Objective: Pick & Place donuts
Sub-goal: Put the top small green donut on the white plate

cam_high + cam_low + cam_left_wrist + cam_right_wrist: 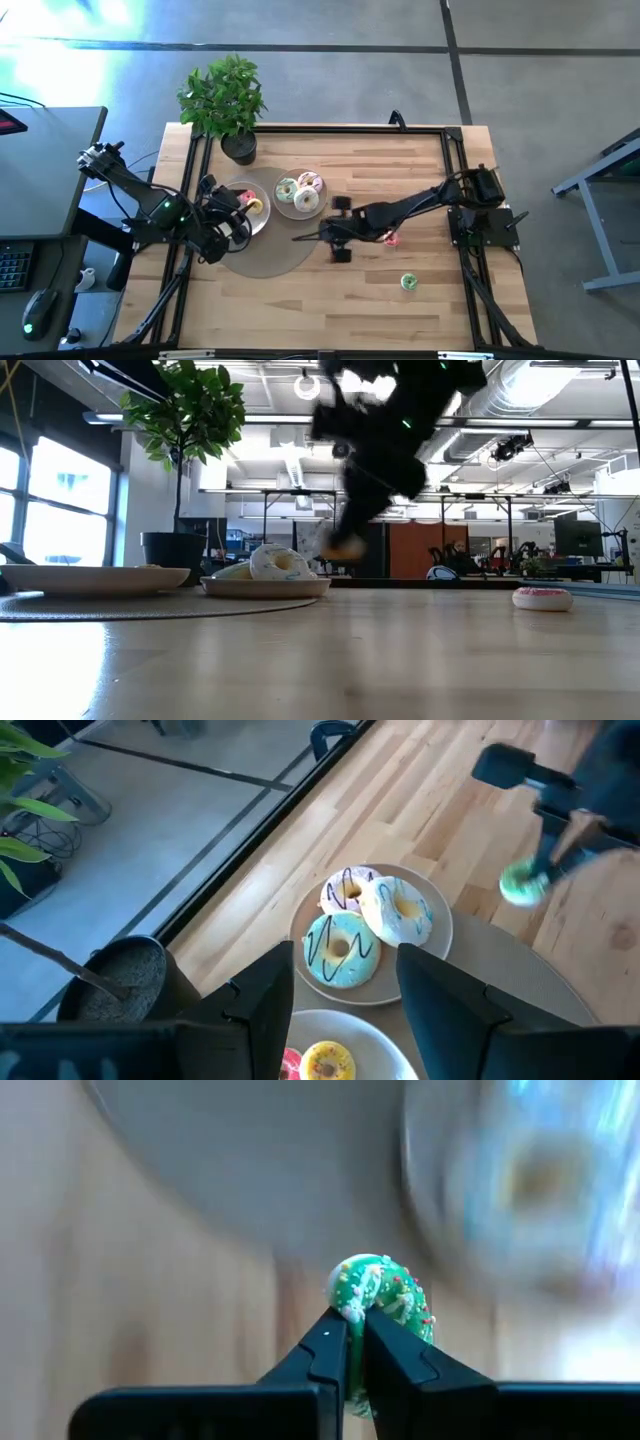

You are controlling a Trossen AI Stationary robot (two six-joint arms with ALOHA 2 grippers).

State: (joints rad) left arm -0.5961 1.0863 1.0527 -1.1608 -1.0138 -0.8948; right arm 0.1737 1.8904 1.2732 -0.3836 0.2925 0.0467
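On the right plate (pixel 284 207) sit three large donuts (pixel 298 193).

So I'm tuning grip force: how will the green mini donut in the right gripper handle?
The green mini donut looks light, since the right gripper carries it pinched at one edge. It is soft, its ring bending out of shape in the grip. Released on edge, it might roll.

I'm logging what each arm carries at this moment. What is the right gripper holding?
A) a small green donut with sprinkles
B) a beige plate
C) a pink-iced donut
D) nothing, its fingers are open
A: in the right wrist view, the right gripper is shut on a small green sprinkled donut, and the left wrist view shows that green donut hanging under the right arm above the table.
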